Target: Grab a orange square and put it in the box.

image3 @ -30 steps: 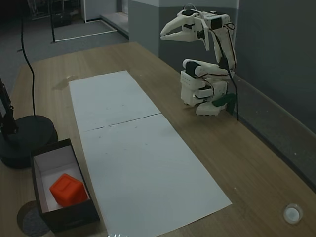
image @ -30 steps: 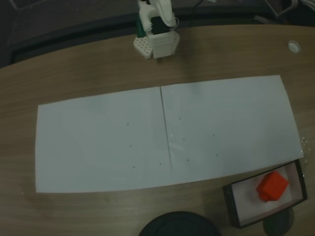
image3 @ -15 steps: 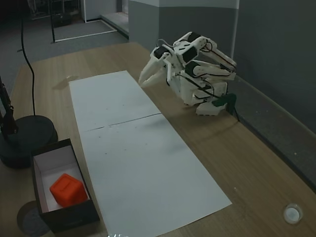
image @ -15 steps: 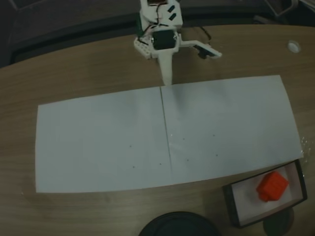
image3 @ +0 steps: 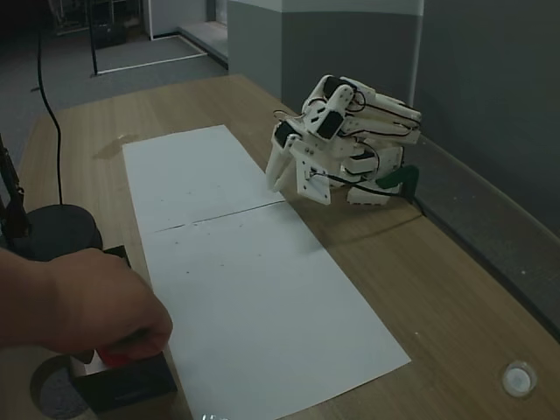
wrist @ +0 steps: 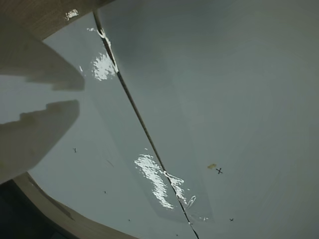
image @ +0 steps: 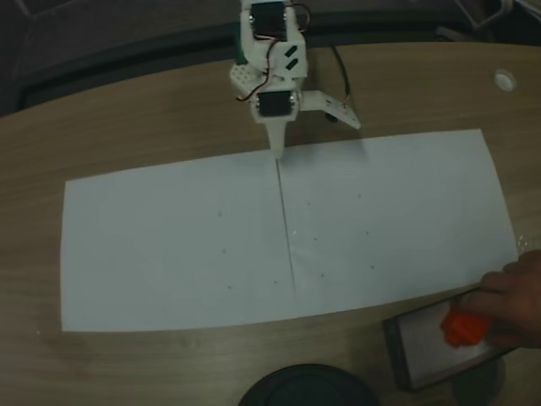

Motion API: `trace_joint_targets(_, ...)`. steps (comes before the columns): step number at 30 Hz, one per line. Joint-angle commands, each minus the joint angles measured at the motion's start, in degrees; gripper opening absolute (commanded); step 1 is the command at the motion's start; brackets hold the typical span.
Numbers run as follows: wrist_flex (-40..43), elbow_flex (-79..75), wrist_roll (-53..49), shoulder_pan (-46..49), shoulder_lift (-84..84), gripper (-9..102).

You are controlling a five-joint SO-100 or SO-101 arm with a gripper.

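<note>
I've got the gripper [image: 276, 150] tipped down at the far edge of the white paper [image: 169, 245], right at the dark seam [image: 286, 228] between the two sheets, and nothing is in it. One finger [image: 336, 108] is flung out to the right of the seam in that fixed view, so the jaws stand wide apart. In the other fixed view the gripper [image3: 278, 173] hangs low over the same seam [image3: 214, 217], the arm folded down in front of its white base [image3: 367, 175].

The wrist view gives me glossy paper [wrist: 239, 99] with glare patches, the seam [wrist: 144, 134] running diagonally, small pen crosses [wrist: 219, 171], and pale blurred fingers [wrist: 30, 134] along the left edge with a gap between them.

Away from the seam, toward the near edge of the wooden table [image: 127, 127], a person's hand [image: 511, 296] reaches into the box [image: 423, 342] and covers part of the orange square [image: 461, 328], which sits inside it. From the side camera the hand [image3: 87, 306] hides most of the box [image3: 122, 381]; I see only a sliver of the orange square [image3: 118, 357]. Beside it stands a round black base [image3: 57, 229] with a cable rising from it. Behind the table I make out a grey wall [image3: 490, 87] and a dim room with grey floor [image3: 140, 52].
</note>
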Motion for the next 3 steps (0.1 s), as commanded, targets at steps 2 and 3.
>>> trace_joint_targets(2, 0.6, -3.4, 0.2, 0.2, 1.0, 0)
trace_joint_targets(3, 0.6, -3.4, 0.2, 0.2, 1.0, 0)
